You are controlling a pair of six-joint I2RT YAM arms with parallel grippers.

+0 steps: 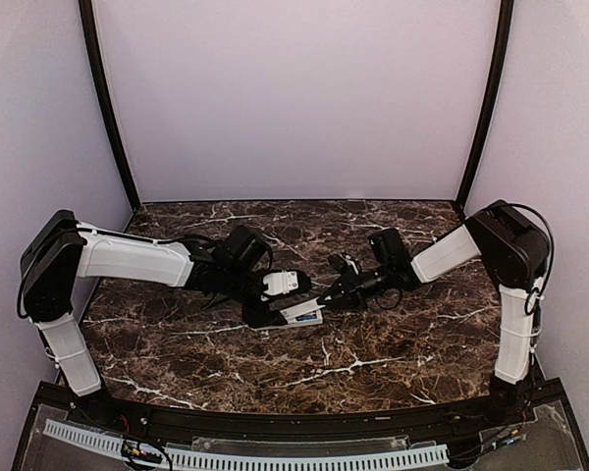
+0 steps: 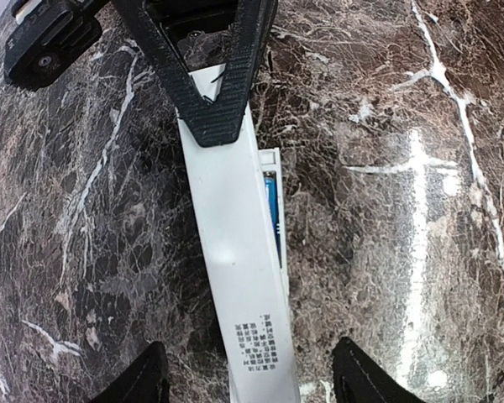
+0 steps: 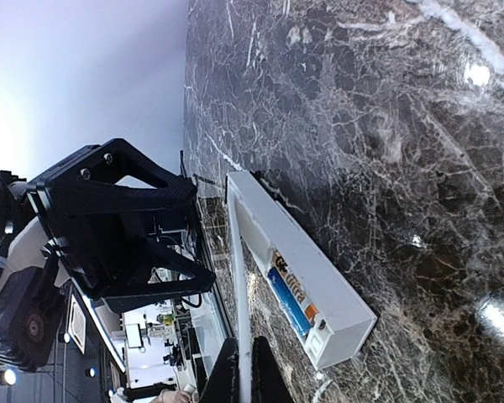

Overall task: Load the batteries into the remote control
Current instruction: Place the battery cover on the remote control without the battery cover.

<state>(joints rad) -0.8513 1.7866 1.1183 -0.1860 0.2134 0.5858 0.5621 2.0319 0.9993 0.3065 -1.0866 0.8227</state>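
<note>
Left tool (image 2: 252, 374) is open and empty. Right tool (image 3: 244, 378) pinches the lid (image 2: 235, 252). Batteries (image 3: 287, 300) look in. Next, close the remote (image 3: 312, 253).

Under my left pincer (image 2: 248, 378) the cover (image 2: 235, 277) hides nearly all of the battery (image 2: 271, 210), and its near end runs off-frame between the fingertips (image 2: 143, 382).

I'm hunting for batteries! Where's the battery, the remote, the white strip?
blue battery (image 3: 287, 306): right wrist view, blue side.
remote control (image 3: 317, 277): right wrist view, long white wall.
thin white strip (image 2: 231, 252): left wrist view, flat middle.
</note>
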